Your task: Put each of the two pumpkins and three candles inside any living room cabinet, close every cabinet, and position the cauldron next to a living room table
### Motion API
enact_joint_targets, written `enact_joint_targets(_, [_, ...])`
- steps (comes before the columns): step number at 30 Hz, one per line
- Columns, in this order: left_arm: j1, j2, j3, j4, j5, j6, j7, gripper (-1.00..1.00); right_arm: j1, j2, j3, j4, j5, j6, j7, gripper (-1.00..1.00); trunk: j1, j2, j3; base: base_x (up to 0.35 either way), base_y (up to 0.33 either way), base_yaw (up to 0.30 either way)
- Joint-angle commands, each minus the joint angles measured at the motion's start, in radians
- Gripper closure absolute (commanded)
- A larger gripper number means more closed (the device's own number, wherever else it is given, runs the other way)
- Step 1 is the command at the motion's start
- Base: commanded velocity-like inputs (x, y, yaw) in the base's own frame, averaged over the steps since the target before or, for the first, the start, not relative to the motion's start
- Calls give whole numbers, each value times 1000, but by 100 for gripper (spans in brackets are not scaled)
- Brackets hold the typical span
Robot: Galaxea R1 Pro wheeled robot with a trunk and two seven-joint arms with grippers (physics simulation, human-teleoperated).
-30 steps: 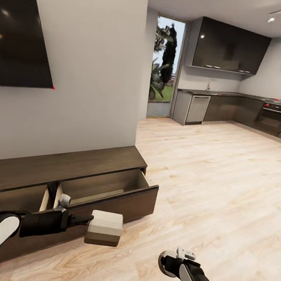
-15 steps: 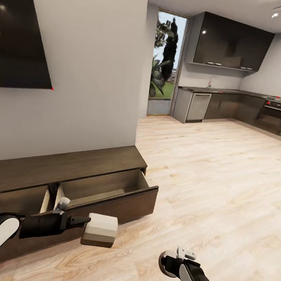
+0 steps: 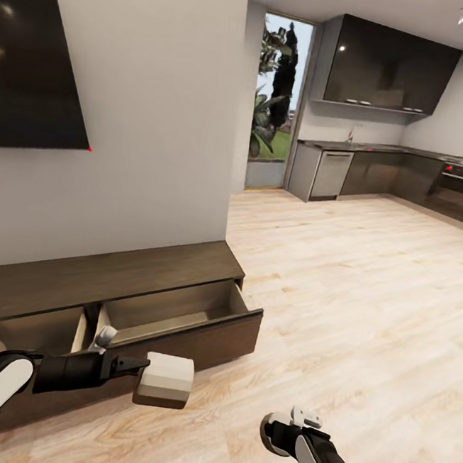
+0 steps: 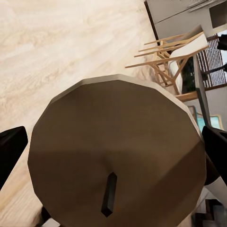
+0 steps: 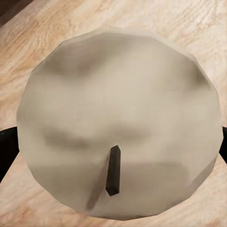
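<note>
Left gripper (image 3: pixel 147 370) at lower left of the head view: jaws closed across a candle (image 3: pixel 165 380), a squat cylinder banded cream over tan over brown. Left wrist view looks straight onto its brown end face (image 4: pixel 118 156) with a short dark wick (image 4: pixel 109 194); black fingers (image 4: pixel 10 147) bracket it on both sides.

Right gripper (image 3: pixel 289 429) at bottom centre, low over the wood floor (image 3: pixel 366 303). Right wrist view shows a second, pale candle (image 5: pixel 120 123), wick (image 5: pixel 112 176) facing the camera, dark fingertips (image 5: pixel 7 146) at both frame edges, so I read it as clamped too.

Handling, my guess: wax, light, rigid, but smooth and easily dented. Grip across the curved side at mid-height with moderate squeeze; the flat ends make it easy to set down upright.

The cabinet (image 3: pixel 98 282) runs along the wall at left centre, two drawers pulled out. The right drawer (image 3: pixel 180 315) is open, pale interior, just behind the left candle. The left drawer (image 3: pixel 28 331) is partly hidden by the arm. Can't tell what's inside either. No pumpkins visible here.

TV (image 3: pixel 34 75) upper left, kitchen (image 3: pixel 384 133) upper right.
</note>
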Motion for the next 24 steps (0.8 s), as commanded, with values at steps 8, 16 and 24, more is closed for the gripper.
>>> enact_joint_targets(8, [0,1,-4,-1,-1,3,-7,100,0,-1,4,-2,-12,3,-9,100,-31,56,24,0,0,6])
enact_joint_targets(16, [1,1,9,-4,0,4,-17,100,0,-1,4,-2,-12,3,-8,100,-31,56,24,0,0,0])
enact_joint_targets(24, [2,1,9,-1,-2,2,-14,100,0,-1,4,-2,-12,2,-8,100,-31,56,24,137,-31,0])
